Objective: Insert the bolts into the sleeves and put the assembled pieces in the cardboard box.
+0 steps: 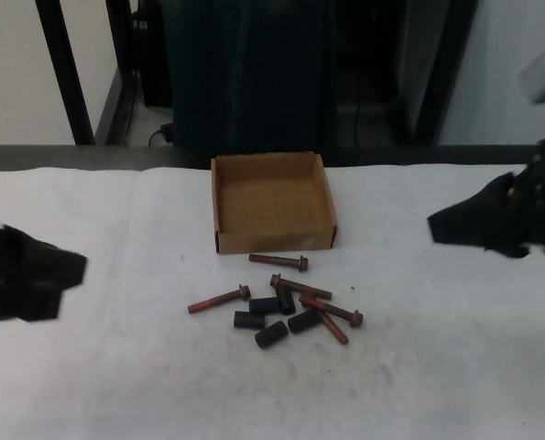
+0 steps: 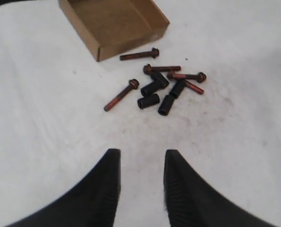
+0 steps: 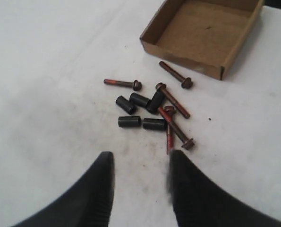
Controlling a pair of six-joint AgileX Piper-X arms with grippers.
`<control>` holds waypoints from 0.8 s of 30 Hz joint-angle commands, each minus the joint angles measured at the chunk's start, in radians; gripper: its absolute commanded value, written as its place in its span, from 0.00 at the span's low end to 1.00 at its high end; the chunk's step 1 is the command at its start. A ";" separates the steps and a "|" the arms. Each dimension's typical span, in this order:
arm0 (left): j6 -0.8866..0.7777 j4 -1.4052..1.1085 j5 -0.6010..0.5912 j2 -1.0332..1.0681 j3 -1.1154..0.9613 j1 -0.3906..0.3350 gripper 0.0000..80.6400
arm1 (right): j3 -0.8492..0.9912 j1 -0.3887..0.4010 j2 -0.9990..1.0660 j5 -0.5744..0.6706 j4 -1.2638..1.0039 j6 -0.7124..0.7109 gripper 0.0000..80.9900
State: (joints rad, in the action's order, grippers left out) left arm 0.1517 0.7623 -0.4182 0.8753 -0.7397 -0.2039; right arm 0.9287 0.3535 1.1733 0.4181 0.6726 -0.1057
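Soft, even light falls from above on the white surface (image 1: 419, 367), which is bright in all three views and close to washed out toward its far side in the wrist views. The bolts (image 1: 278, 262) and sleeves (image 1: 270, 337) cast only faint, short shadows. The cardboard box (image 1: 272, 240) is dimmer inside, and a pale shadow lies beside one wall in the right wrist view. The room behind the surface is dark.
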 commanded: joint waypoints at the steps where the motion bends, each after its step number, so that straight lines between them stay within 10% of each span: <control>1: 0.014 0.004 0.058 0.034 0.000 -0.067 0.38 | 0.013 0.042 0.050 0.015 0.003 -0.053 0.43; 24: 0.014 -0.048 0.118 0.106 0.000 -0.179 0.38 | 0.084 0.158 0.308 -0.092 -0.012 -0.277 0.29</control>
State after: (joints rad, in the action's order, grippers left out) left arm 0.1639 0.7382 -0.3036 0.9795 -0.7378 -0.3784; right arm 0.9893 0.5087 1.4484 0.3338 0.6656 -0.3535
